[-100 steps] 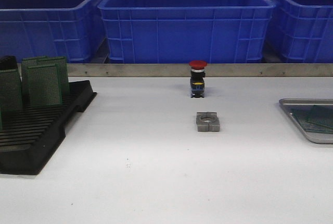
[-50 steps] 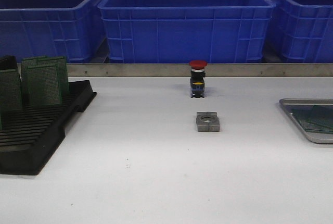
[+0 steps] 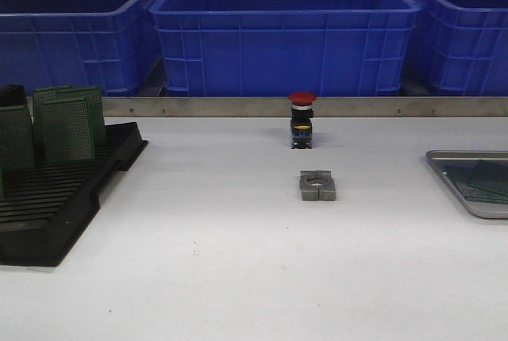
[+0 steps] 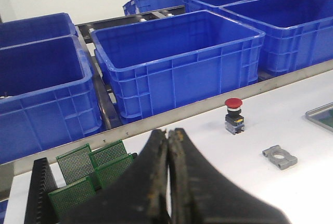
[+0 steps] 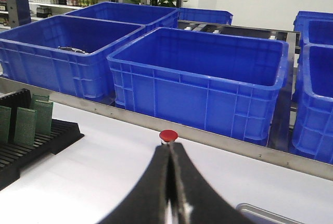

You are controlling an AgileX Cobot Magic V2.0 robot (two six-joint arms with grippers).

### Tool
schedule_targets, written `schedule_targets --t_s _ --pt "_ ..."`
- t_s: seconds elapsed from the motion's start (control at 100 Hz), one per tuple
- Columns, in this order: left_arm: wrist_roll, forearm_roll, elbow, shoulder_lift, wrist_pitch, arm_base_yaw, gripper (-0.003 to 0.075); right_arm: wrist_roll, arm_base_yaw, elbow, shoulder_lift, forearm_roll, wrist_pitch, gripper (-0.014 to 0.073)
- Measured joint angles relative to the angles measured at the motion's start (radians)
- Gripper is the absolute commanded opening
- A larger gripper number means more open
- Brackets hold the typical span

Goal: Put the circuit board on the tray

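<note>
- We note the circuit boards (image 3: 67, 123) standing upright in the slots of the black slotted rack (image 3: 55, 198) at the table's far left in the front view — green perforated boards, faces toward the camera, long axes vertical. We count at least three; exact number unclear.
- The tray (image 3: 452, 168) lies at the far right edge of the front view, silver-grey, cut off by the frame. Something greenish shows on its floor; we cannot tell whether it is a board or a reflection.
- Rack and tray are well apart, at opposite sides of the table.
- Key relation: in the left wrist view the boards (image 4: 86, 169) sit just ahead of and below the left gripper (image 4: 167, 179), close to its tips. In the right wrist view the rack (image 5: 31, 140) is off to the far side. Our judgement — the left arm is nearer for the pick.
- Left gripper: fingers pressed together, nothing between them.
- Right gripper (image 5: 169, 182): fingers likewise together and empty, pointing toward the red emergency-stop button (image 3: 302, 119). A corner of the tray (image 5: 260, 214) shows beside it.
- Neither arm appears in the front view; both look held back and raised above the table.
- Between rack and tray: the button and a grey metal clamp block (image 3: 317, 185), mid-table, untouched.
- Blue plastic bins (image 3: 282, 36) line the back, behind a metal rail (image 3: 198, 106).
</note>
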Motion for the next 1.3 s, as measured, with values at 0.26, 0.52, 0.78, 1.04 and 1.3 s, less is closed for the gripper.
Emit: schedule_targets --t_s 0.26,0.52,0.78,1.04,1.3 --pt "-0.643 0.612 0.051 -0.082 -0.007 0.104 -0.0020 0.000 0.000 0.000 0.000 0.000 0.000 -0.0062" --pt "-0.951 0.824 0.238 -0.237 0.008 0.231 -0.0020 0.000 0.000 0.000 0.000 0.000 0.000 -0.0062" --pt "-0.980 0.830 0.328 -0.350 0.029 0.270 -0.0020 0.000 0.000 0.001 0.000 0.000 0.004 -0.0062" --pt "-0.987 0.830 0.327 -0.350 0.087 0.281 -0.0020 0.000 0.000 0.002 0.000 0.000 0.041 -0.0062" --pt "-0.989 0.830 0.327 -0.350 0.089 0.294 -0.0020 0.000 0.000 0.002 0.000 0.000 0.082 -0.0062"
